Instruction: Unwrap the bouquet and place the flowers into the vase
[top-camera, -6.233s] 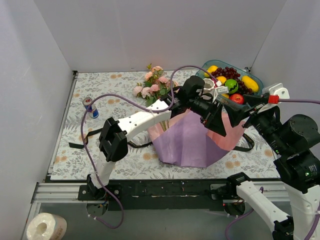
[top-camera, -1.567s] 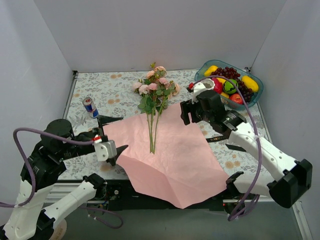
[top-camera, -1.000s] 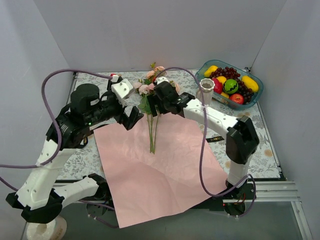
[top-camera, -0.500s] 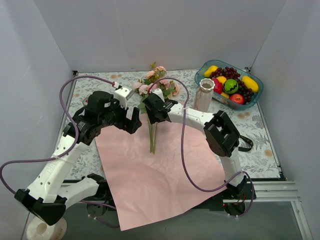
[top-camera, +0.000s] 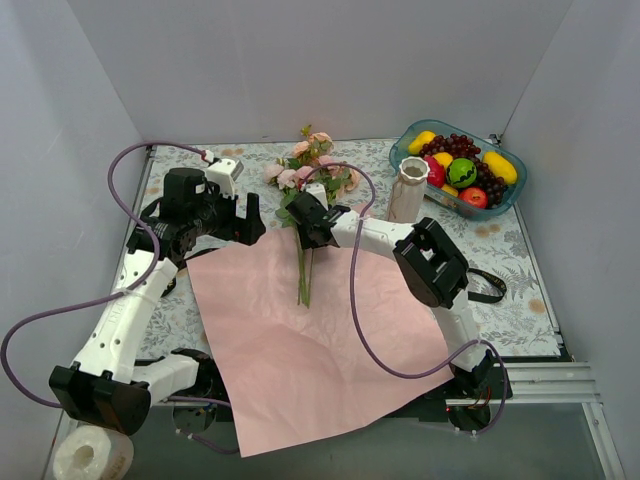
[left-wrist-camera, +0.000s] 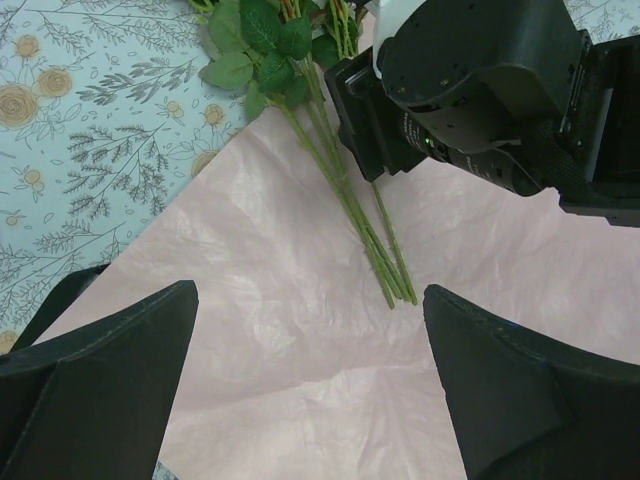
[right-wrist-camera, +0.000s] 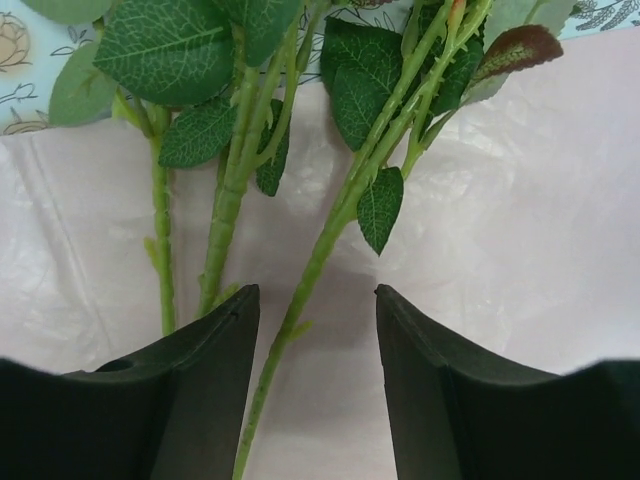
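The bouquet lies unwrapped: its pink paper (top-camera: 320, 340) is spread flat on the table. The flowers (top-camera: 310, 172) rest with their blooms on the tablecloth and their green stems (top-camera: 303, 270) on the paper. My right gripper (top-camera: 303, 228) is low over the stems just below the leaves. Its jaws are narrowed but open, with one stem (right-wrist-camera: 330, 240) between them, apart from both fingers. My left gripper (top-camera: 248, 218) hovers wide open over the paper's left corner (left-wrist-camera: 280, 350), holding nothing. The white vase (top-camera: 407, 190) stands upright to the right of the flowers.
A teal bowl of fruit (top-camera: 505, 188) sits at the back right, behind the vase. A black ribbon (top-camera: 488, 290) lies by the paper's right edge. White walls close off the back and both sides. The paper overhangs the near table edge.
My right gripper has moved down and left to the stems, and its jaws have narrowed around one stem. My left gripper has pulled back to the left, still open.
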